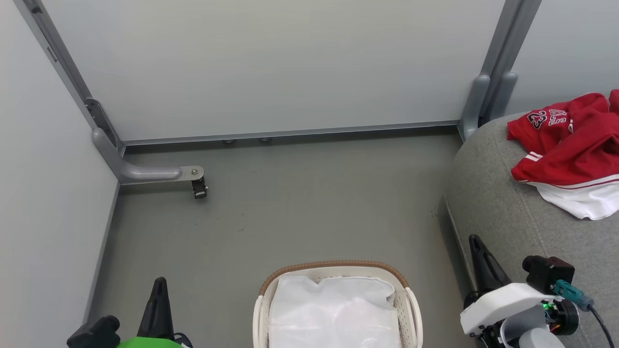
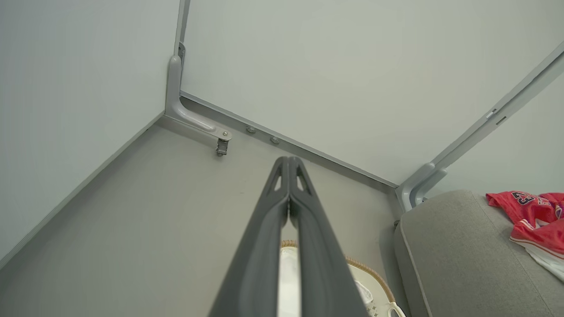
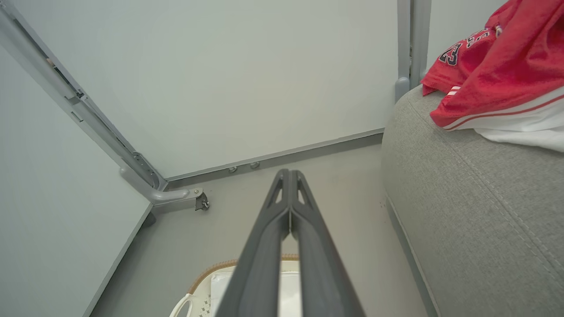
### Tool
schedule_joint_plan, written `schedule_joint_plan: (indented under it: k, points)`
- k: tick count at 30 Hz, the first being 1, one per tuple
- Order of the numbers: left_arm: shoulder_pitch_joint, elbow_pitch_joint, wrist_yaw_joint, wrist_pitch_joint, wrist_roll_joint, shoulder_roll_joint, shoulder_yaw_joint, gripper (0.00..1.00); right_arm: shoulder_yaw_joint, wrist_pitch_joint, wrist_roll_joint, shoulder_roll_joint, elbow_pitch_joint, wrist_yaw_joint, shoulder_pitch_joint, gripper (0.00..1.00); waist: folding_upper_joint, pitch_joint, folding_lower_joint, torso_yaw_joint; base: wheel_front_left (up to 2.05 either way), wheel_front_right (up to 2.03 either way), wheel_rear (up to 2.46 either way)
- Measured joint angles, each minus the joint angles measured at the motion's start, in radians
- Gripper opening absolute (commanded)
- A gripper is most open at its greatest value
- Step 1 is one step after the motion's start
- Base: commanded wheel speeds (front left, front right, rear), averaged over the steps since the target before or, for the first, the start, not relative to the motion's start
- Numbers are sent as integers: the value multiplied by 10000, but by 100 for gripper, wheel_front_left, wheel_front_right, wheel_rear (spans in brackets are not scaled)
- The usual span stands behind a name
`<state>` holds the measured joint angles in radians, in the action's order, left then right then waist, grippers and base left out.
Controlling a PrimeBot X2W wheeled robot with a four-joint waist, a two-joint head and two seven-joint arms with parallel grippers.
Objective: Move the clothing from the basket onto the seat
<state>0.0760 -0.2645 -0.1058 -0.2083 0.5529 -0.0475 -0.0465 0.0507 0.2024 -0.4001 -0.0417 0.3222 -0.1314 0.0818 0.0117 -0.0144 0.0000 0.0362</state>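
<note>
Holding state, left gripper (image 1: 159,282): fingers pressed together to the tips, nothing between them; positioned near left, above the floor (image 1: 290,208), left of the basket (image 1: 333,265).
Right gripper (image 1: 475,239): fingers closed tip to tip, empty; positioned near right, just beside the left edge of the seat (image 1: 503,212).
Clothing (image 1: 566,145): red pile with white stripes and a white panel, lying on the seat at far right, well apart from both grippers.
Readable marking: number 23 in black with white outline on the red fabric; adjoining letters are inverted and folded, not legible in full.
Basket position: near centre on the floor, between the grippers; brown rim; interior shows a white liner (image 1: 333,309).
</note>
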Motion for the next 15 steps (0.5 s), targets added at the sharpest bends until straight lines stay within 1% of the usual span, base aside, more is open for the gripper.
schedule_joint_plan:
  k: [15]
  points:
    - [-317,6,-44,665,2157,-2,316,0,-337,-639,-2491,-4,-150,0,8,0,0,21,0,-49,0,0,0]
